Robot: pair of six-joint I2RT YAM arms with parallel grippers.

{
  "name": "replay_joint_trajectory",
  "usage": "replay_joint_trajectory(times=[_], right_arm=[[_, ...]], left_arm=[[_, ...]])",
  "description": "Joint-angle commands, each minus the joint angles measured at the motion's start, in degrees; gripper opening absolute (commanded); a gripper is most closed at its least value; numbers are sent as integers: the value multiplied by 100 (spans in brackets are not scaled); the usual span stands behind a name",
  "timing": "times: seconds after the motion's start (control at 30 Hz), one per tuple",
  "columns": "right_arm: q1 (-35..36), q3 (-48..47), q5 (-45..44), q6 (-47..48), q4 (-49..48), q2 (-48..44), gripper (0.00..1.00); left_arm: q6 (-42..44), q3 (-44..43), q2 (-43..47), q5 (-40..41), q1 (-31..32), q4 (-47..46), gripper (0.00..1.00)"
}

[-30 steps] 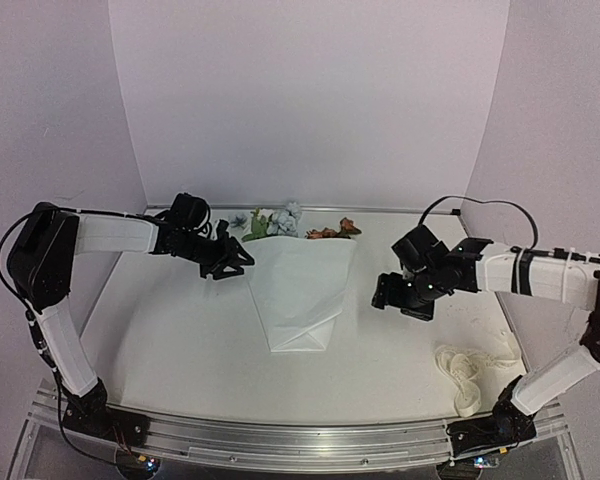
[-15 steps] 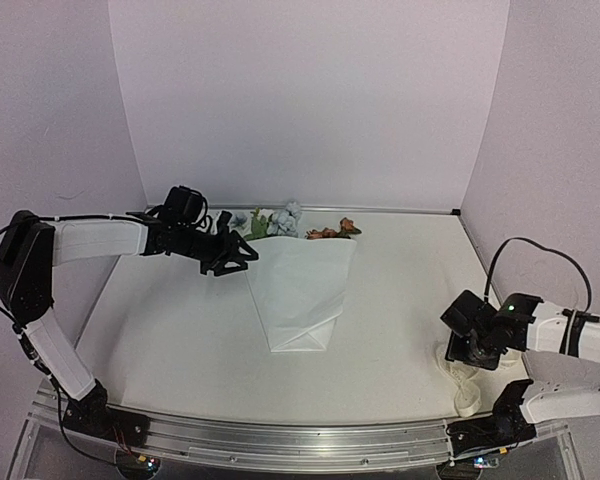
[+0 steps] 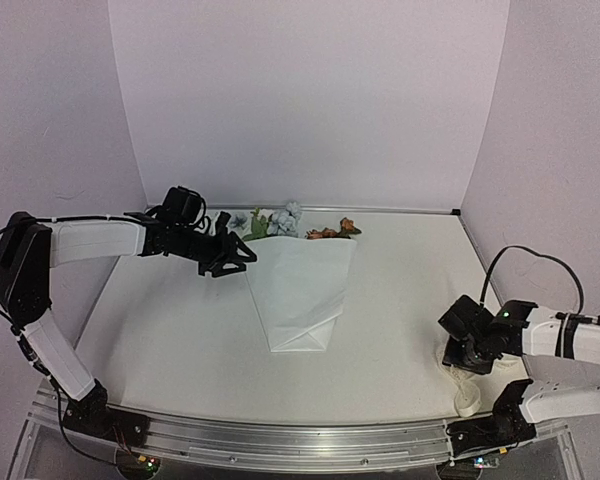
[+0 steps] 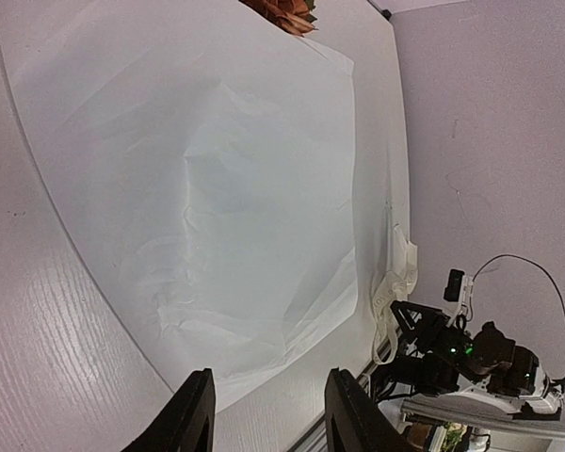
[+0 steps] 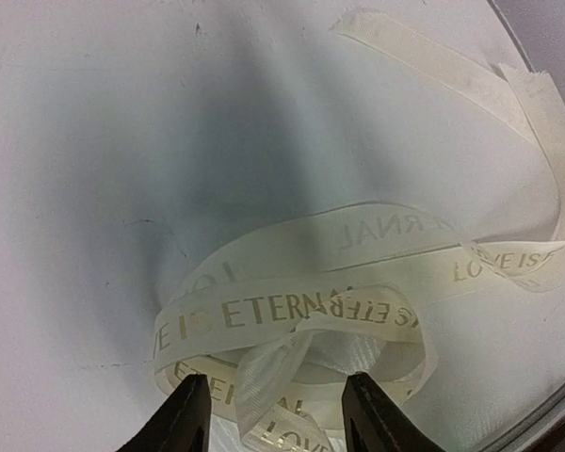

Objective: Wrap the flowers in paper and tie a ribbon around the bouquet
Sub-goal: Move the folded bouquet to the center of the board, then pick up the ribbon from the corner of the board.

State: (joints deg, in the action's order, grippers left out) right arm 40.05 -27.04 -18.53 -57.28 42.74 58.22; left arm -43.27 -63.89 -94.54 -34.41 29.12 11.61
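A white table (image 3: 180, 340) sits between pale violet walls (image 3: 310, 100), with a ridged aluminium rail (image 3: 300, 435) along its near edge. At mid-table lies the thin white sheet of paper (image 3: 300, 285), folded into a tapering wrap. Its long axis runs near to far, with the narrow folded end toward the rail and the wide mouth toward the back wall. The small bunch of pale blue and rust-orange artificial flowers (image 3: 280, 220) pokes out of that mouth, blooms pointing at the back wall.

The left gripper (image 3: 242, 257) hangs just beside the wrap's far-left corner, jaws spread, with nothing between them. Well apart, at the near right, the cream fabric ribbon with printed lettering (image 5: 358, 245) lies in tangled loops. The right gripper (image 5: 275, 419) is low over it, with its fingers (image 5: 184, 414) parted and straddling a loop, not pinching.
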Motion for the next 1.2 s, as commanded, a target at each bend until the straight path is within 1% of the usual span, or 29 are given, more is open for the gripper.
replay_joint_trajectory(times=[0.0,0.1,0.2,0.27,0.4,0.43,0.63,0.8,0.97,1.1,1.17], right_arm=[[-57,87,149,-90,-280,192,46],[-73,209,181,-178,-455,269,41],[-85,329,147,-260,-573,264,31],[-85,380,90,-274,-592,205,23],[-86,281,152,-84,-577,71,3],[-86,151,212,-3,-444,51,1],[-39,-1111,892,843,608,-126,0],[98,-2093,1617,1498,1143,-254,0],[257,-3087,2679,1829,1200,8,0],[614,-4055,3680,2353,1151,580,0],[897,-4455,3957,2645,1096,854,0]], left_arm=[[137,44,255,-71,17,91,42],[146,40,278,-62,17,116,42],[135,47,297,-65,19,113,42],[126,59,318,-78,19,113,42],[125,114,447,-115,24,40,41],[138,133,499,-119,24,21,41],[411,132,793,-116,23,171,42],[626,143,999,-616,26,174,42],[1048,217,1370,-795,105,257,43],[940,625,1769,-788,269,-263,46],[870,854,1944,-754,408,-579,48]])
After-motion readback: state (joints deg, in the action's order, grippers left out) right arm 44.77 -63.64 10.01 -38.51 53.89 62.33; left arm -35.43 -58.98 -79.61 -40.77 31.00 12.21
